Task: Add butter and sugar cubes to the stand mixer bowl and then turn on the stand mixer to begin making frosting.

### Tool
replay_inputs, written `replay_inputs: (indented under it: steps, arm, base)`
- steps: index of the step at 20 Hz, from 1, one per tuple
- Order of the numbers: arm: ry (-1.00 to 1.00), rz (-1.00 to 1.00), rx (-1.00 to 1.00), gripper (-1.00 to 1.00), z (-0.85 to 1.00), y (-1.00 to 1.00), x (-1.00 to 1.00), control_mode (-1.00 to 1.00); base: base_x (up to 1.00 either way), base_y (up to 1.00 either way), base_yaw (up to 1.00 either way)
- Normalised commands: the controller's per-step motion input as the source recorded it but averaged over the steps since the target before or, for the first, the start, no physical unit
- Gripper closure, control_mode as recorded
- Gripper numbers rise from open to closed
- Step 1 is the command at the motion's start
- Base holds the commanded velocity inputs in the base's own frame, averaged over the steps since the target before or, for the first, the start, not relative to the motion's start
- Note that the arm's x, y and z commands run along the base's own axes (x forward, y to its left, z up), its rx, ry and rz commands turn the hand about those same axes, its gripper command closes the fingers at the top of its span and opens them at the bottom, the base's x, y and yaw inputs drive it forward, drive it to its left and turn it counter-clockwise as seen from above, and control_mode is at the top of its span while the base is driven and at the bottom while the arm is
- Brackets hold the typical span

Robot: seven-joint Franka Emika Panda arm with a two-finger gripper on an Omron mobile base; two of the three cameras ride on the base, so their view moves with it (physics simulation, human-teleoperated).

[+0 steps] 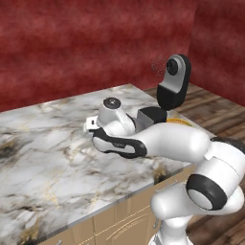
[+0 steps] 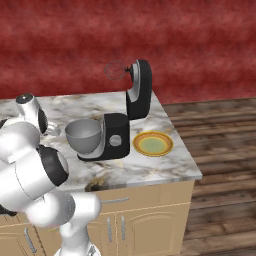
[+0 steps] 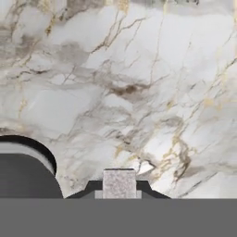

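Marble counter [image 2: 150, 172]: front edge nearest you, bare slab left of the arm | gripper [image 3: 119, 185] closed tight on a whitish sugar cube [image 3: 119, 181], low above the marble | stand mixer bowl [image 2: 84, 135] upright on the stand mixer [image 2: 122, 117], head tilted up | yellow-rimmed plate [image 2: 153, 144] beside it, near the right edge.

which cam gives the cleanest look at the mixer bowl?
Right base view. The mixer bowl sits in full sight on the stand mixer base, rim and side unobstructed, head tilted up. In the left base view the arm covers where it stands. The hand view catches a curved grey rim at lower left, probably the bowl's edge.
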Motion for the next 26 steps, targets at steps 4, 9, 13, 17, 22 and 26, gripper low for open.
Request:
replay_inputs:
  steps: [4, 9, 13, 17, 22, 26]
  arm:
    - [-0.02, -0.13, 0.01, 1.0, 0.88, -0.13, -0.36, -1.0]
    - [0.0, -0.17, 0.0, 1.0, 0.53, -0.2, -0.51, -1.0]
    - [0.0, -0.18, 0.0, 1.0, 0.18, -0.36, -0.33, -1.0]
    - [0.02, -0.13, 0.03, 1.0, 0.04, -0.52, -0.07, -1.0]
    - [0.09, -0.05, 0.06, 1.0, 0.03, -0.64, 0.0, -1.0]
    - [0.1, -0.04, 0.03, 1.0, 0.1, -0.48, 0.11, -1.0]
  base:
    - [0.0, 0.0, 0.0]
    - [0.0, 0.0, 0.0]
    - [0.0, 0.0, 0.0]
    - [0.0, 0.0, 0.0]
    - [0.0, 0.0, 0.0]
    - [0.0, 0.0, 0.0]
